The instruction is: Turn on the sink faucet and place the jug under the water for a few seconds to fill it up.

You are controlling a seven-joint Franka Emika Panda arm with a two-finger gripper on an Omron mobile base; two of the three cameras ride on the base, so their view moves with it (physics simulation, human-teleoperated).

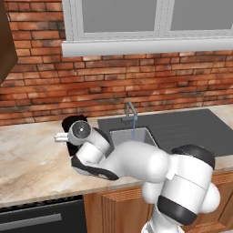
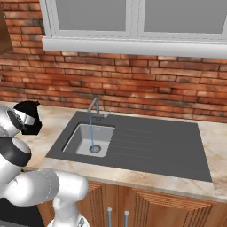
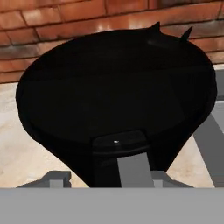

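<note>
A red brick wall [image 2: 133,84] under a white-framed window [image 2: 133,22] backs a pale marble-look counter [image 1: 32,159], into which the dark grey surround holds the sink [image 2: 80,142], a light grey basin with a round drain. The sink faucet [image 2: 94,108] stands at the back edge of the basin and is on: the water [image 2: 91,133] falls as a thin light-blue stream onto the drain. The jug [image 3: 113,96], black and lidded, stands on the counter to the left of the sink, apart from the basin and not yet under the stream. The gripper [image 1: 68,139] is down at the jug, with the jug's handle and its light grey strip right at the bottom of the hand view. The fingertips are not clearly visible, so it cannot be told whether the claw is released or clenched on the handle. The step in hand appears to be securing the jug. To do it well, the claw should close squarely on the handle before any lift. The jug should then be kept upright, carried clear of the spout, and set with its top directly beneath the stream, above the drain.
</note>
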